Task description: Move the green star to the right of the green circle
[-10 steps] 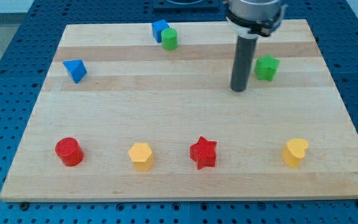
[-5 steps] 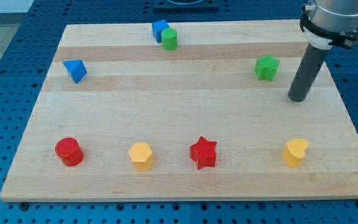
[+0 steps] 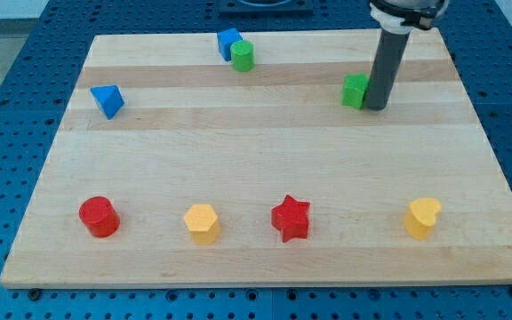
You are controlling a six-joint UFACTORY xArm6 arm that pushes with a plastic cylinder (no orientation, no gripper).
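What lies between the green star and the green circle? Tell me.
Nothing: in the camera view only bare board runs from the green star to the green circle. My tip sits against the star's right side.

Pale wooden board (image 3: 265,160), matt plastic-looking green star (image 3: 355,91)

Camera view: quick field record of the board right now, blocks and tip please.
tip: my tip against the view's right side of the green star
target: green circle, top of the board, left of the star
beside circle: blue block, touching its left
left side: blue block
bottom row, left to right: red circle, yellow hexagon, red star, yellow heart
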